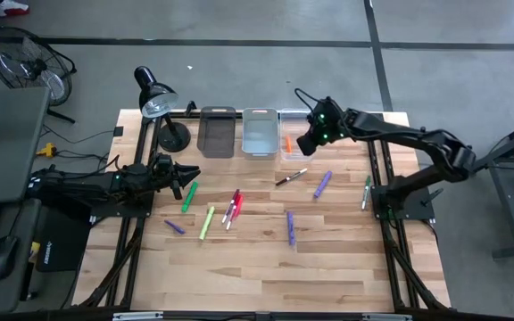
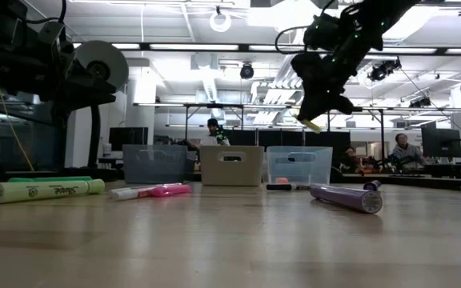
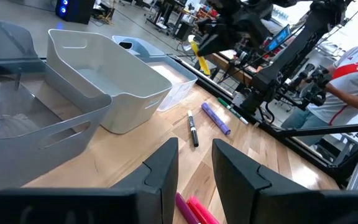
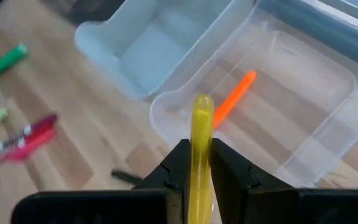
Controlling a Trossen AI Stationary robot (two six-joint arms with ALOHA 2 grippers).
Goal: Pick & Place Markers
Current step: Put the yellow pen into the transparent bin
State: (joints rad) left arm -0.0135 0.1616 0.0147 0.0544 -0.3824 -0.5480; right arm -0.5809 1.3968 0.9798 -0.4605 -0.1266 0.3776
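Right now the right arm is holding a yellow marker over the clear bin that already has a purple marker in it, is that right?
Not quite: the marker already in the clear bin is orange, not purple, as the right wrist view shows. The right gripper does hold a yellow marker between its fingers above that bin.

Three bins stand in a row at the table's far edge: a dark bin [image 1: 217, 131], a grey bin [image 1: 259, 132] and a clear bin [image 1: 290, 153].

Eleven markers show in all. Nine lie on the table: two green [image 1: 188, 196] [image 1: 367, 191], one lime [image 1: 206, 222], three purple [image 1: 322, 184] [image 1: 291, 226] [image 1: 174, 226], one black-and-white [image 1: 290, 177], and two red or pink side by side [image 1: 232, 208]. One orange marker [image 4: 234, 98] lies in the clear bin. One yellow marker [image 4: 199, 155] sits between the right gripper's fingers.
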